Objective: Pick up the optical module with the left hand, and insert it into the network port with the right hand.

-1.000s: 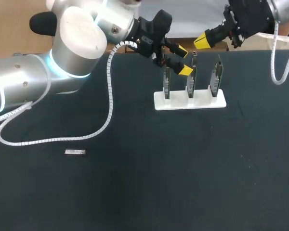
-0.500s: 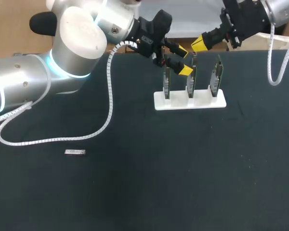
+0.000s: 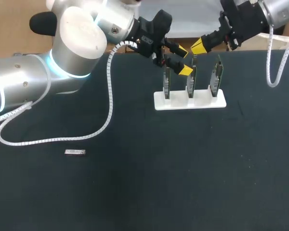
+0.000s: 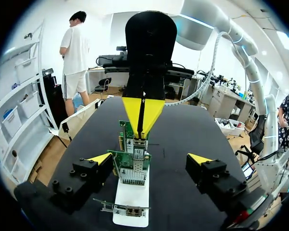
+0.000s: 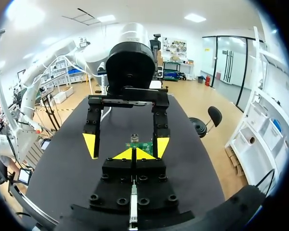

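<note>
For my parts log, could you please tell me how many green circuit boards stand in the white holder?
3, upright in a row in the white holder: the left board, the middle board and the right board. None appears hidden.

Obstacles: white stand (image 3: 190,102) with three upright cards (image 3: 216,77); left gripper (image 3: 183,60) and right gripper (image 3: 198,46) crowded its top. Open table (image 3: 183,168) surrounded optical module (image 3: 75,152).
</note>
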{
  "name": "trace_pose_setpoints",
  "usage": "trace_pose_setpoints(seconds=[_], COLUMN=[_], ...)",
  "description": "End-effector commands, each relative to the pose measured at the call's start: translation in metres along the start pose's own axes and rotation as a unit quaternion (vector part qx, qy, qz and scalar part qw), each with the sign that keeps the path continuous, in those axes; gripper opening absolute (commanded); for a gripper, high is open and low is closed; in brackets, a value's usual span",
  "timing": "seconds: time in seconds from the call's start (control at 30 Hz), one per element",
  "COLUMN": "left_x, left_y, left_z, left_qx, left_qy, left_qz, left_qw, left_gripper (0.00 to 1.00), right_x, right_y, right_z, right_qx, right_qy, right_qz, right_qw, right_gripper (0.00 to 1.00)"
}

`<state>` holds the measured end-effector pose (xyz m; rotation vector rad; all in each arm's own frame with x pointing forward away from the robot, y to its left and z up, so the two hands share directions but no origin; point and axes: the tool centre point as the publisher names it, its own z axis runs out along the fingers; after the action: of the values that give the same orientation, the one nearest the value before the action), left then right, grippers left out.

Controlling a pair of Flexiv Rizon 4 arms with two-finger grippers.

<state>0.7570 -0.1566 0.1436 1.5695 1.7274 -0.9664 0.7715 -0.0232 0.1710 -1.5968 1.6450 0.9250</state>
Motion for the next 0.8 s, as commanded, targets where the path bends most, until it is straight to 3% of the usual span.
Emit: trace_pose_setpoints(seconds=[0.03,0.8], left_x=[0.000,0.000], left_y=[0.002,0.002], left_z=[0.000,0.000], left_qx=[0.002,0.002], left_qy=[0.001,0.001], left_qz=[0.000,0.000], left_qw=[1.000,1.000], left_gripper=[1.00,1.00], right_x=[0.003,0.026], right_y=[-0.003,0.000], right_z=[0.001,0.015], right_qx=[-0.004,-0.016], right_qy=[0.001,0.011], right_qz=[0.004,0.036], right_qw=[1.000,0.999], right_gripper=[0.00,0.00])
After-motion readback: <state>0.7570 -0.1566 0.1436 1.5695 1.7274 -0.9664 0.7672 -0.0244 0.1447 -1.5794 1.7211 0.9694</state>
